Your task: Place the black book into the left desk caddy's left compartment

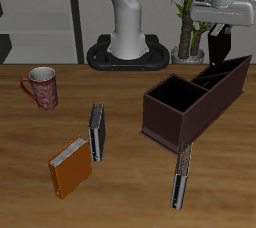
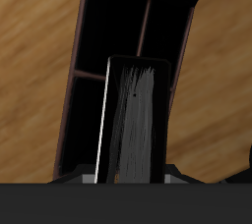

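My gripper (image 1: 214, 34) hangs high over the far end of the left desk caddy (image 1: 195, 100), a long maroon-brown open box. It is shut on the black book (image 1: 212, 52), which hangs upright below the fingers. In the wrist view the gripper (image 2: 133, 177) holds the black book (image 2: 138, 120) with its white page edge showing. The book points down at the caddy's dark inside (image 2: 118, 22), where the dividers show. The caddy's narrower end section (image 1: 226, 72) lies just under the book. The book's lower edge is above the rim.
A grey book (image 1: 97, 132) stands on edge mid-table beside an orange book (image 1: 72, 168). Another thin book (image 1: 181, 177) stands near the front edge. A red patterned mug (image 1: 42, 87) sits farther back. A potted plant (image 1: 188, 22) stands behind the caddy, near the robot base (image 1: 128, 52).
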### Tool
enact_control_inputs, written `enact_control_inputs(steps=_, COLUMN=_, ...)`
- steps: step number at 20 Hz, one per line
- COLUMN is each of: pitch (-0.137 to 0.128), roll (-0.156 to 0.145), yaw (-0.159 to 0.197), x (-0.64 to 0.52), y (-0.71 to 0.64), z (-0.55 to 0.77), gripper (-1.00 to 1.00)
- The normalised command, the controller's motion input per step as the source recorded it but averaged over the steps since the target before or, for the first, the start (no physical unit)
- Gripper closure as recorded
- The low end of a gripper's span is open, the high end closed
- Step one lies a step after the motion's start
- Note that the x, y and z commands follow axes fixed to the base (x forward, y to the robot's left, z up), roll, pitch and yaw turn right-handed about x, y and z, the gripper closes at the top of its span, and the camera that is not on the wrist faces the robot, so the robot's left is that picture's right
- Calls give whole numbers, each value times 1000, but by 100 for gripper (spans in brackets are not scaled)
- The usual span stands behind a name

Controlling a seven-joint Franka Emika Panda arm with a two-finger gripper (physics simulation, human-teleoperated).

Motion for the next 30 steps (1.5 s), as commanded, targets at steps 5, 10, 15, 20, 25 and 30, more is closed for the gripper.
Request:
enact_control_inputs(steps=5, pitch=12, roll=17, yaw=6, x=27, y=73, z=-38, gripper=100)
enact_control_inputs(steps=10, pitch=-10, roll=41, yaw=17, x=9, y=65, z=-15, gripper=100)
enact_control_inputs(steps=15, pitch=14, roll=10, yaw=12, x=42, y=81, z=-70, gripper=100)
enact_control_inputs(steps=20, pitch=12, roll=13, yaw=5, x=13, y=50, z=-73, gripper=100)
enact_control_inputs(steps=25, pitch=11, roll=9, yaw=-8, x=17, y=44, z=-71, gripper=100)
enact_control_inputs(steps=30, pitch=3, roll=7, yaw=5, x=13, y=35, z=-85, gripper=100)
